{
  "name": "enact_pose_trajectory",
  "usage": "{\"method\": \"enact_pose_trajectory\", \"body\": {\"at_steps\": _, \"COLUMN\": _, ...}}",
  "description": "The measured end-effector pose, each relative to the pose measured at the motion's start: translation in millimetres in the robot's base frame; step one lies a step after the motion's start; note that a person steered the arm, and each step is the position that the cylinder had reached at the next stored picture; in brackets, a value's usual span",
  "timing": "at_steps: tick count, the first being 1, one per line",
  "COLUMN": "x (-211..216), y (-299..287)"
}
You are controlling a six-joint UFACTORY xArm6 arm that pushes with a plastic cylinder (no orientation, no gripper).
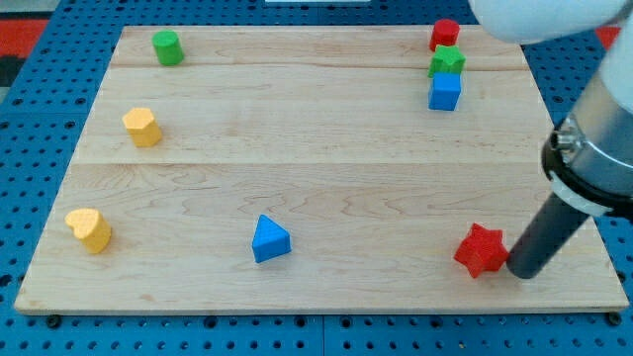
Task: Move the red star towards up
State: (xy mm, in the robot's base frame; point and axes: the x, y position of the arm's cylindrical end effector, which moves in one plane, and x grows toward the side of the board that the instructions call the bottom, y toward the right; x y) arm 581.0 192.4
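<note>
The red star [481,249] lies near the board's bottom right corner. My tip [521,273] stands just to the star's right and slightly below it, close to or touching its right edge. The dark rod slants up to the view's right into the arm's grey body.
A blue triangle [270,239] lies at bottom centre. A yellow heart [89,228] is at bottom left, a yellow block [142,127] at mid left. A green cylinder [167,46] is top left. At top right stand a red block [445,34], a green star [447,61] and a blue cube [444,92].
</note>
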Motion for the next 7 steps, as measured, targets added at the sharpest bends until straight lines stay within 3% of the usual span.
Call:
{"method": "enact_pose_trajectory", "body": {"at_steps": 2, "x": 30.5, "y": -8.8}}
{"method": "enact_pose_trajectory", "body": {"at_steps": 3, "x": 3.9, "y": -49.1}}
{"method": "enact_pose_trajectory", "body": {"at_steps": 7, "x": -51.2, "y": -46.4}}
